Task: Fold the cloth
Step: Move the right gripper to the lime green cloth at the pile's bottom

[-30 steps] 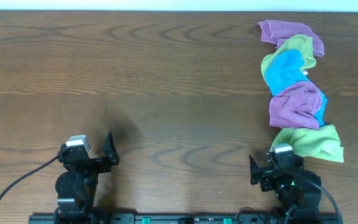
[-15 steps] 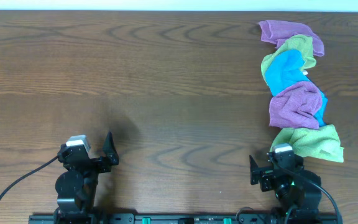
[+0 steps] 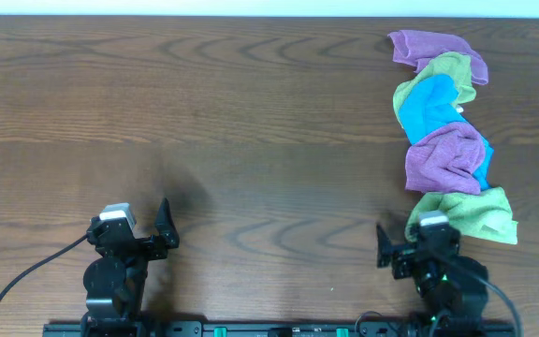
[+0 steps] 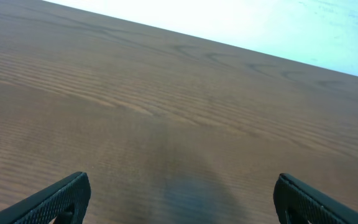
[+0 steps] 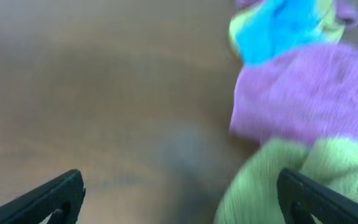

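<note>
The table (image 3: 251, 112) under me is brown wood with clear grain, smooth, with a soft low shine. The green cloth (image 3: 471, 213) is a soft, fuzzy, matt fabric. The purple cloth (image 3: 447, 157) and the blue cloth (image 3: 429, 105) have the same fluffy matt surface. My left gripper (image 4: 182, 182) has fingers (image 4: 61, 196) that look like black matt plastic.

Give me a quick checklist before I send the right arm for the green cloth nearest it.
1. Right gripper open and empty: ok.
2. Left gripper open and empty: ok.
3. Nearest lime-green cloth shows in the right wrist view: ok.
4. That cloth clear of the others: not ok; the purple cloth touches its far edge.
5. Cloth lying flat: not ok, it is crumpled.
6. Bare table to spread it on: ok.
</note>
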